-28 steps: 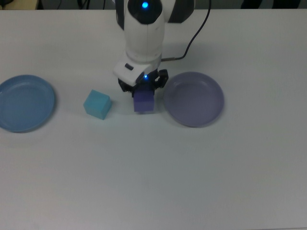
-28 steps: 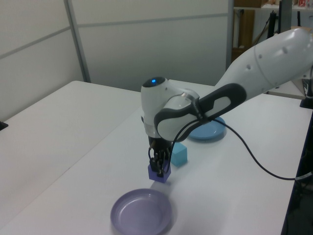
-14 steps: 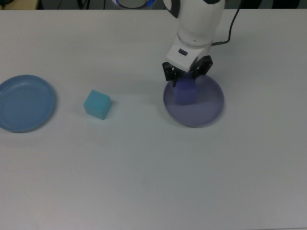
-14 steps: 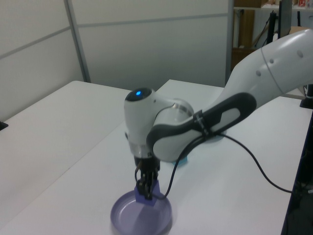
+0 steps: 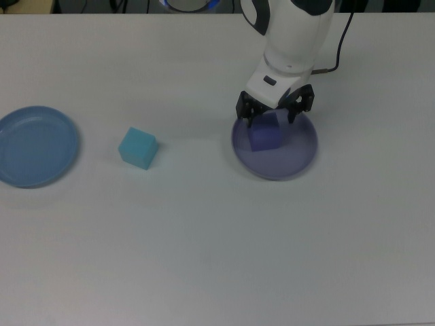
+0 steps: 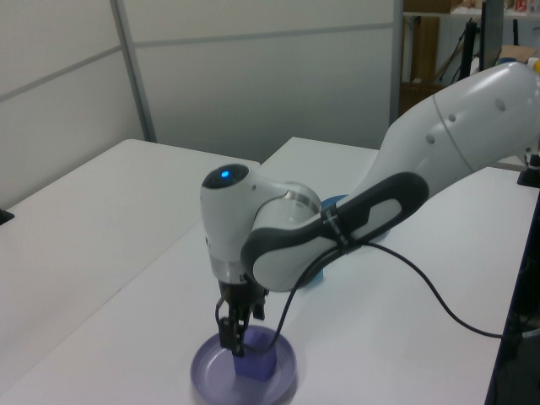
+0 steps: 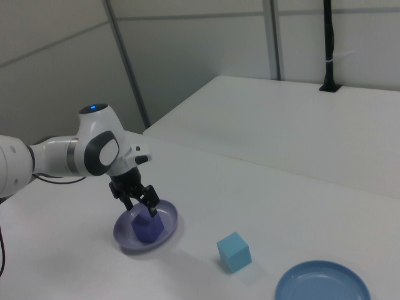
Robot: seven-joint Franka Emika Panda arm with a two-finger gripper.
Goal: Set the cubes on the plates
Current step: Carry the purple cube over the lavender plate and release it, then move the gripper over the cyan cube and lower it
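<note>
Matte purple cube (image 5: 265, 138) sits on lavender plate (image 5: 301, 157).

In the right view, the purple cube (image 7: 147, 229) sits inside the lavender plate (image 7: 165, 230) on the white table (image 7: 312, 187), with the gripper (image 7: 142, 205) just above it, fingers spread apart on either side. The cyan cube (image 7: 234, 252) lies on the table between the lavender plate and the blue plate (image 7: 322, 284), apart from both.
</note>
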